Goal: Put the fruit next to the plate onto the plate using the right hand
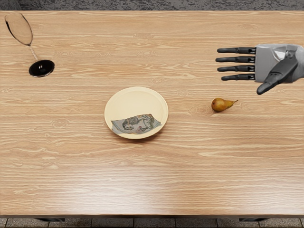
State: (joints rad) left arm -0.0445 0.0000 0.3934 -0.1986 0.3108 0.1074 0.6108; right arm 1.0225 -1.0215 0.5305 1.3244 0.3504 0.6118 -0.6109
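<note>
A small yellow-brown pear lies on its side on the wooden table, stem pointing right, to the right of the cream plate. A crumpled banknote rests on the near part of the plate. My right hand hovers above and to the right of the pear, fingers stretched out flat toward the left, thumb angled down. It is open and holds nothing. The left arm is out of view.
A wine glass stands upright at the far left corner, its dark base on the table. The table's far edge runs along the top, its near edge along the bottom.
</note>
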